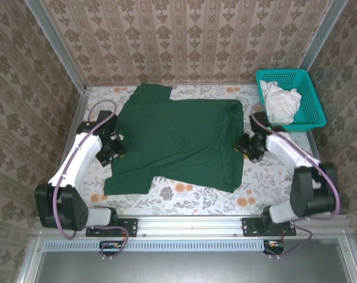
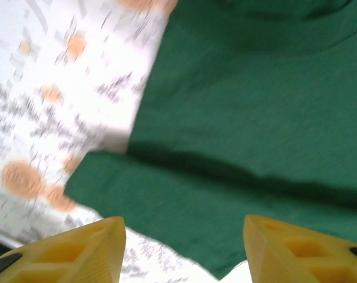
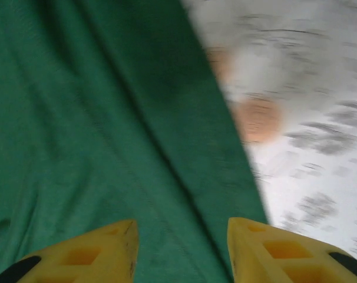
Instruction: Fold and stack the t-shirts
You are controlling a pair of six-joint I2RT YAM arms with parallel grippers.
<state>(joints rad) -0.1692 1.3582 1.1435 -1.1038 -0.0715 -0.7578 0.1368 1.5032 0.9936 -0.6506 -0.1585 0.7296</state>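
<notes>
Near edge: the floral table is bare between my arm bases and the shirt, and I see no folded stack on it.
Left claw: my left gripper is at the shirt's left edge. In its wrist view the yellow fingers stand well apart over the cloth with nothing pinched between them.
Right claw: my right gripper is at the shirt's right edge. Its fingers are also parted above a rumpled strip of green, and it holds nothing.
Task item: the dark green t-shirt lies spread across the middle of the table between the two claws. One sleeve points to the far side and the other toward the near left.
Done so far: I judge the shirt to be laid out and mostly flat, ready for folding. There are some wrinkles along its right side.
Left to do: I see no fold in it yet, so all the folding and the stacking remain.
Far right: a teal basket sits well apart from the shirt, with white cloth bundled inside.
Count, green shirts: one.
Count, baskets: one.
Count, white pieces: I cannot tell whether the bundle is one item or several.
Count, claws: two, both empty.
</notes>
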